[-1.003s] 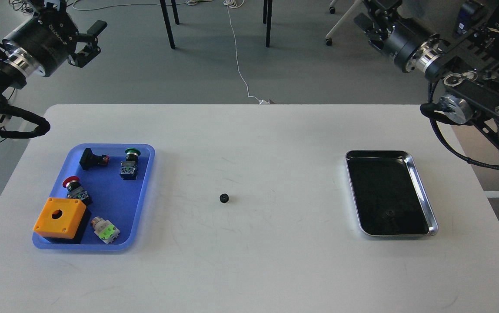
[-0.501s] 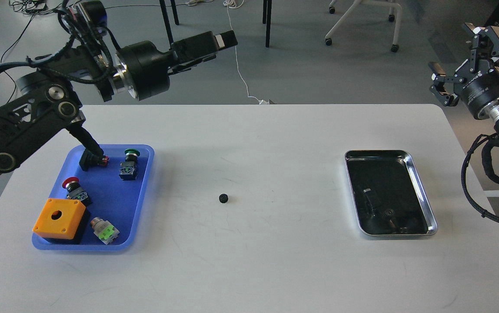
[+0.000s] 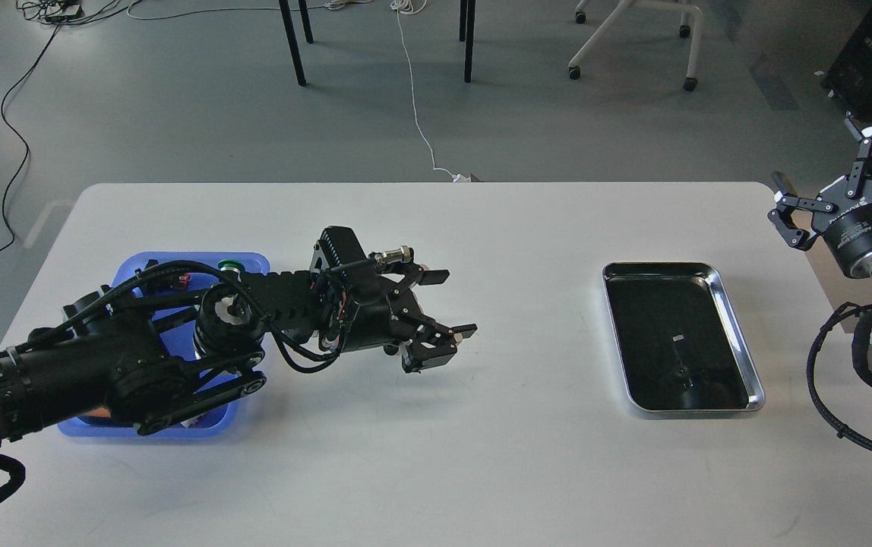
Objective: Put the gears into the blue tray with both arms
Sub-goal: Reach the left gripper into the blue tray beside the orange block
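My left arm lies across the blue tray [image 3: 141, 263] and reaches to the middle of the table. Its gripper, the left gripper [image 3: 451, 304], hangs low over the white tabletop with its two fingers spread open and nothing between them. One black gear shows on the table, peeking out from under the gripper's body just left of its fingers. One tiny dark gear [image 3: 680, 372] lies faintly visible in the silver tray [image 3: 740, 334] at the right. My right gripper [image 3: 831, 182] hovers open beyond the table's right edge, holding nothing.
The left arm hides most of the blue tray's contents; a green button cap [image 3: 231, 264] peeks out at its far rim. Chair and table legs stand on the floor behind the white table [image 3: 481, 456].
My left arm swung down from above the table's far edge to the table's middle, now covering the blue tray and part of the gear. The right gripper shifted well to the right and lower.
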Controlling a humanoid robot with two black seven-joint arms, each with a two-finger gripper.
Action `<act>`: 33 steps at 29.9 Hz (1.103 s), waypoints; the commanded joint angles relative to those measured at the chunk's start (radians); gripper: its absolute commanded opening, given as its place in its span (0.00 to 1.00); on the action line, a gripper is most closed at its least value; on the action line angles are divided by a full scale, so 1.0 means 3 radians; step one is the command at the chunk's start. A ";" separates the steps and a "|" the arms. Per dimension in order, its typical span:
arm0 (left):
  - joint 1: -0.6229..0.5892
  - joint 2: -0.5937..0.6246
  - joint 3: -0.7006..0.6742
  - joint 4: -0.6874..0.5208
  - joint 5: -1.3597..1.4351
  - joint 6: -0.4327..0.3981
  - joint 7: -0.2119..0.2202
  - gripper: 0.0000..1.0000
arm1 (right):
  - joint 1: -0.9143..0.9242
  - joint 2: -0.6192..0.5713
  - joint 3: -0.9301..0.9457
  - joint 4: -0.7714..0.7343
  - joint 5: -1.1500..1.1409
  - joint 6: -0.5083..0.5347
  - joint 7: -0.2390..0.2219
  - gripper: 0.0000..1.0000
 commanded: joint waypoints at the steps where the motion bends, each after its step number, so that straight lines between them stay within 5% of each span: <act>1: 0.0075 0.0033 0.0073 0.0124 0.0024 0.0046 -0.0048 0.69 | -0.0030 0.0002 0.0005 0.0004 -0.0001 0.0000 0.0000 0.99; 8: 0.0111 -0.0013 0.0078 0.0467 0.0142 0.0046 -0.0069 0.52 | -0.0030 0.0048 0.0005 0.0034 -0.0001 0.0000 0.0000 0.99; 20: 0.0142 0.0008 0.0241 0.0503 0.0168 0.0046 -0.0156 0.48 | -0.0020 0.0033 -0.0006 0.0034 -0.0016 0.0000 0.0000 0.99; 33: 0.0142 0.0049 0.0236 0.0518 0.0152 0.0041 -0.0151 0.23 | 0.0001 0.0013 0.0000 0.0044 -0.0021 0.0000 0.0000 0.99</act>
